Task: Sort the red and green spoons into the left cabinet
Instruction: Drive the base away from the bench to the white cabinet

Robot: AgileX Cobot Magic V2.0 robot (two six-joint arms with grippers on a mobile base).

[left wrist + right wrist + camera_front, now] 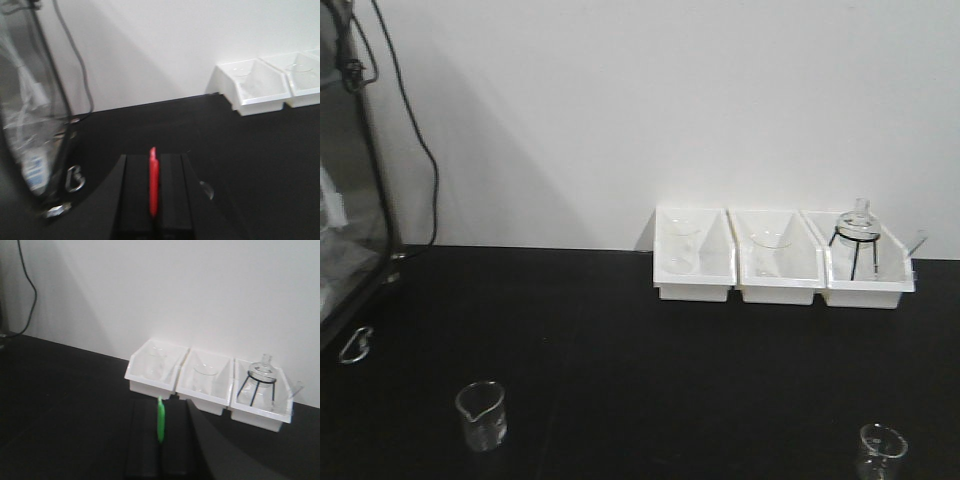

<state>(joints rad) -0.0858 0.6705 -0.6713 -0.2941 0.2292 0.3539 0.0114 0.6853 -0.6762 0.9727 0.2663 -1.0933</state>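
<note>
The red spoon (154,182) stands on edge between the black fingers of my left gripper (154,159), which is shut on it; only a short red strip shows above the pads. In the right wrist view the green spoon (160,422) is pinched the same way in my right gripper (160,402), also shut. Both grippers hang over the black counter (640,350). Neither gripper shows in the front view. The left cabinet is out of view.
Three white bins (693,291) (780,293) (865,297) line the back wall, holding beakers and a flask on a tripod (858,225). Loose glass beakers (481,415) (881,452) stand near the front. A black-framed glass case (350,200), a cable (428,170) and a metal clip (356,345) are at left.
</note>
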